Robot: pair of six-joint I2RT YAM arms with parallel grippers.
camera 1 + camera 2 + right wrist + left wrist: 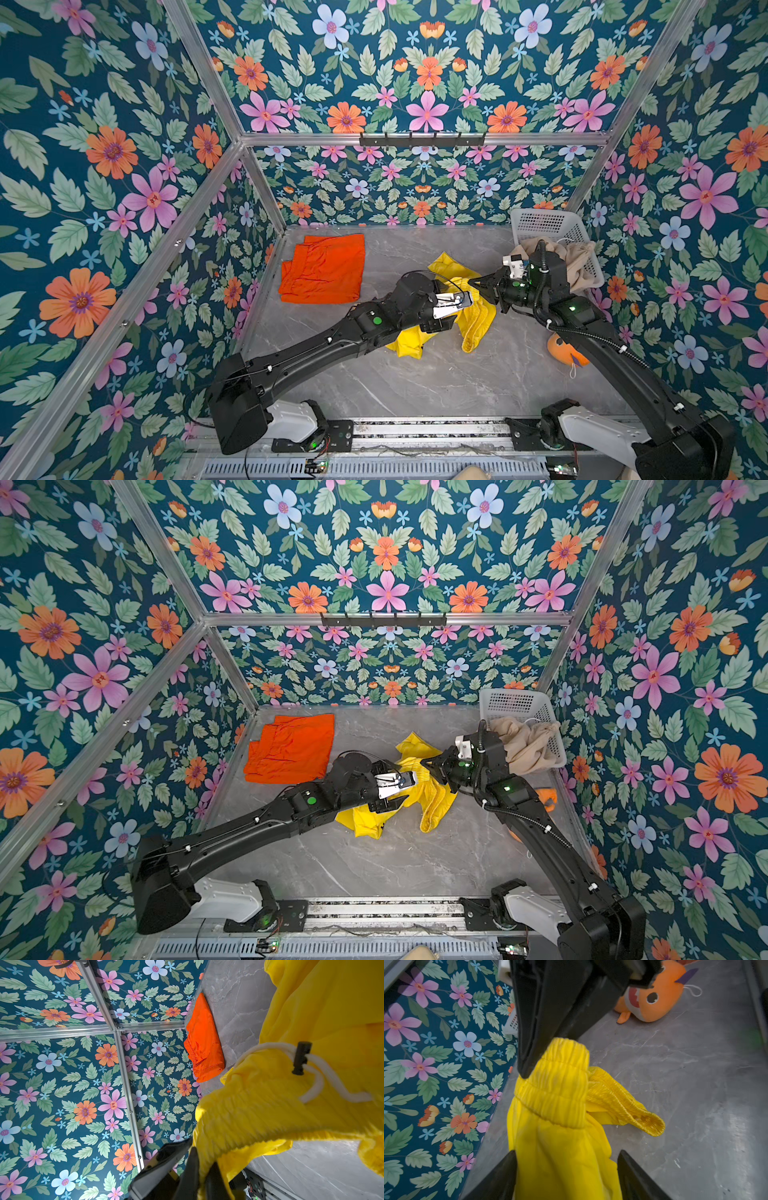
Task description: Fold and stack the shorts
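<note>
The yellow shorts (478, 320) (432, 808) hang crumpled over the middle of the table. My right gripper (473, 283) (426, 763) (200, 1159) is shut on their elastic waistband and holds that end up. In the left wrist view the waistband (560, 1088) droops from it. My left gripper (440, 325) (566, 1153) is open, one finger on each side of the hanging yellow cloth. The orange shorts (324, 268) (291, 748) (204, 1047) lie folded flat at the back left. The beige shorts (582, 262) (528, 742) are heaped in a basket.
A white perforated basket (544, 224) (515, 704) stands in the back right corner. An orange plush fish (561, 351) (654, 1001) lies by the right wall, partly under my right arm. Floral walls with aluminium posts close in the grey marble table (415, 382).
</note>
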